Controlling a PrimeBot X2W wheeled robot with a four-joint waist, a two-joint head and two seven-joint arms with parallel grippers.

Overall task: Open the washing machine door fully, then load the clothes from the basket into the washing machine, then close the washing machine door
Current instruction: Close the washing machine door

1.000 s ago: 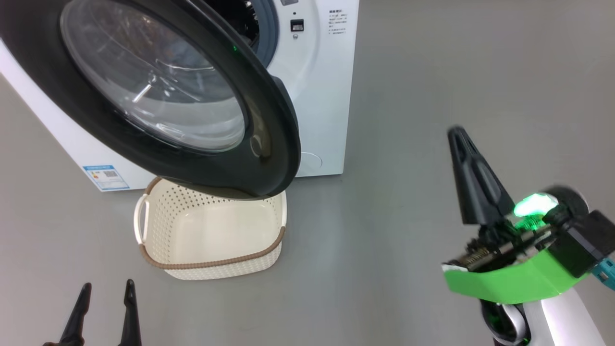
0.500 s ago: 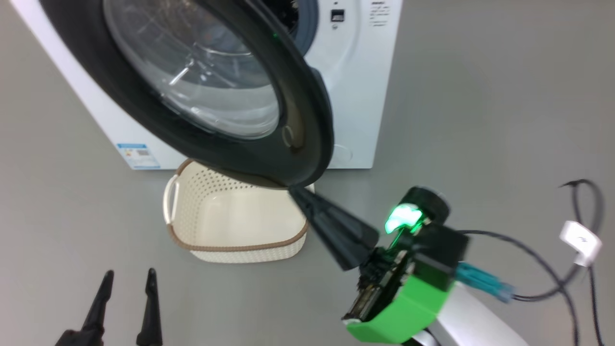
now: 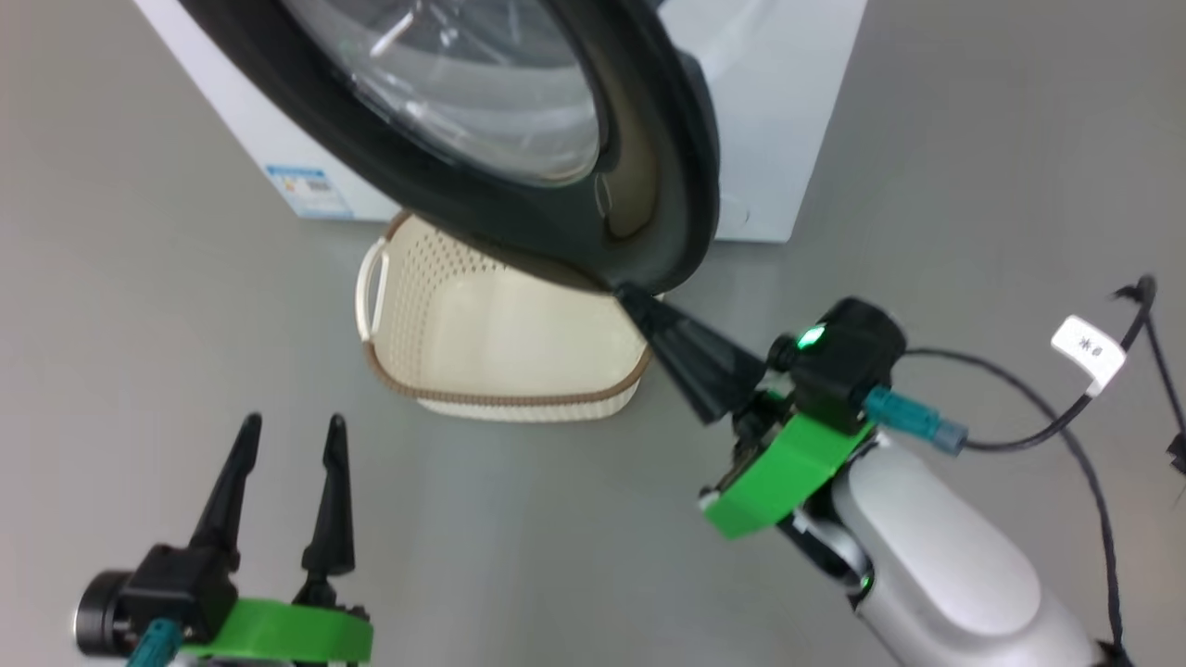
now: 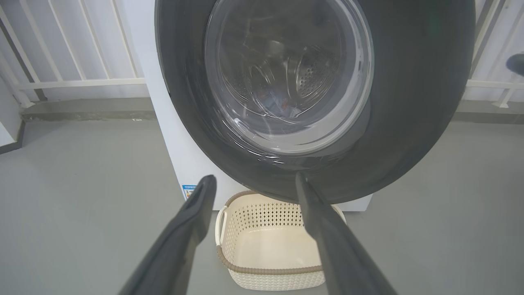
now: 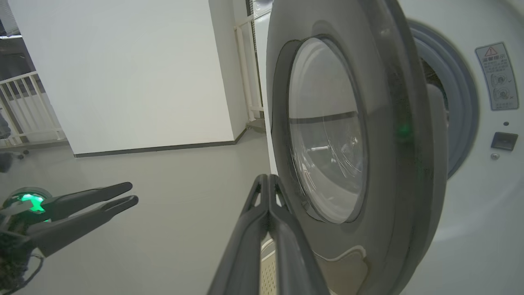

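Right pincer (image 3: 626, 293), fingers pressed together, meets the lower rim of the washing machine door (image 3: 519, 232) mid-frame; left pincer (image 3: 294, 423) spread wide, lower left

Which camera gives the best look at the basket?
The left wrist view: the basket lies nearly whole, its inside bare. In the head view the washing machine door covers its far edge; the right wrist view catches a sliver.

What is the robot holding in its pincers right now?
Nothing. The left pincer is open and empty. The right pincer is shut on nothing, its tip at the lower rim of the washing machine door, not gripping it.
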